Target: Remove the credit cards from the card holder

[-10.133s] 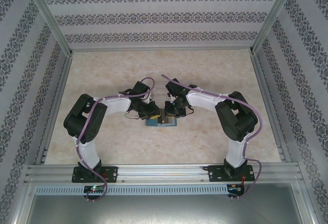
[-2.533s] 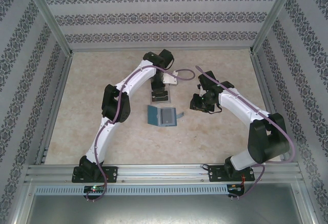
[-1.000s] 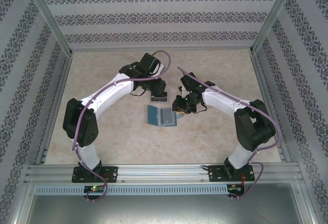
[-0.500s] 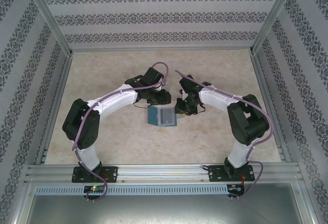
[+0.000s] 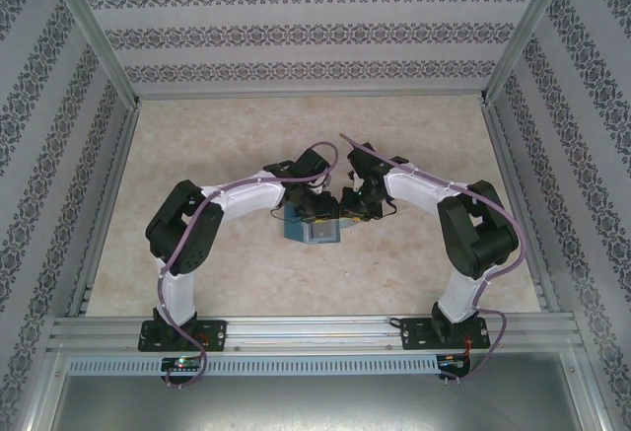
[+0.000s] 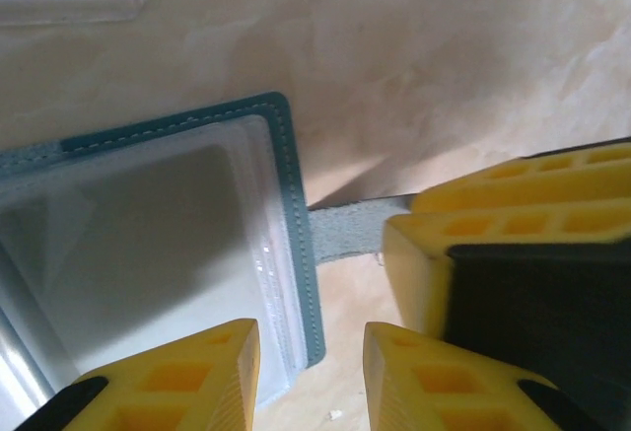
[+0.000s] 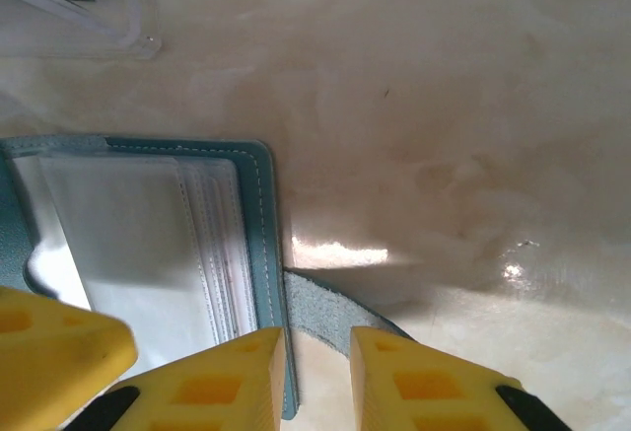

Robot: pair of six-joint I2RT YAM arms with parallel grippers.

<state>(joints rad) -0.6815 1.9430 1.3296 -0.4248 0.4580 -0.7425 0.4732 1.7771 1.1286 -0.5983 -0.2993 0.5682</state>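
Table: beige marbled top, glossy, w/ bright glare patches in the right wrist view. Approx. mid-table lies the card holder, opened flat like a book. From above, its left half is teal and its right half grey under clear plastic. Wrist views show the stitched teal border & stacked clear pockets facing up. Strap tab sticks out from the holder's stitched edge and lies flat on the tabletop. Clear tray also sits on the table, near the holder but not touching it, w/ bare surface between. A dark shape sits at the tray's corner, too cropped to ID.
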